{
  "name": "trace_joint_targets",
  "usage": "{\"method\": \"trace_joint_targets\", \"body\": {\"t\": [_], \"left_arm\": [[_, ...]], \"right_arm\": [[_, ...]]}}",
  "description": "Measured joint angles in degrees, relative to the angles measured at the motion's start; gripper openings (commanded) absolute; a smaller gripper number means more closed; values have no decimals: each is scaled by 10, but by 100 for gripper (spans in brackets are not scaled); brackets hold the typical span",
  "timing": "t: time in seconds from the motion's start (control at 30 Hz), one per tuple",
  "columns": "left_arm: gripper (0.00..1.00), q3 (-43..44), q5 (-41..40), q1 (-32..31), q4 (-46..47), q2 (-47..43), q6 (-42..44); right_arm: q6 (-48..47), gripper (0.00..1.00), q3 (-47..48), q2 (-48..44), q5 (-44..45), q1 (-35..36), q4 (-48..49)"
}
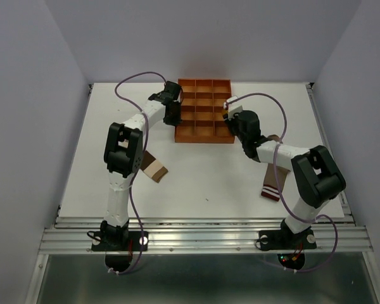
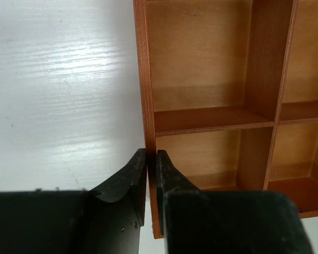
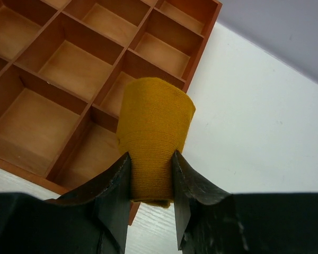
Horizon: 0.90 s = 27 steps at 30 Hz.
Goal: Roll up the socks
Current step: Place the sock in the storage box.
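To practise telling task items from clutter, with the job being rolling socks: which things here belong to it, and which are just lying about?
Belong: mustard sock, held by the right end effector; cream banded sock; brown striped sock; orange tray, gripped by the left end effector.
Not the job's: white table.

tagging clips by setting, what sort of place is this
Probably a robotics lab test cell: plain walls around a white table, two arms bolted to an aluminium rail, a gridded tray.
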Motion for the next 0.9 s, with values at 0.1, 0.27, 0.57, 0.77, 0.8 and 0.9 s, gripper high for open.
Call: {"method": "trace_joint_targets", "body": {"t": [0.1,0.27,0.57,0.77,0.8,0.9], "left_arm": [[6,0,-13,-3,0,0,6],[0,0,-21,-6,1,0,9],[0,0,-24,-7,1,0,9],[0,0,-25,-7,1,0,9],[0,0,-25,-7,1,0,9],[0,0,-26,-7,2,0,9]], "right_arm": [[-10,1,2,6,-1,0,0],[-37,1,20,29,2,0,-4],[-71,1,26,51,9,5,-26],[-82,1,28,66,17,17,-29],[-82,1,29,67,17,19,-29],[-81,1,29,68,13,24,-30]]}}
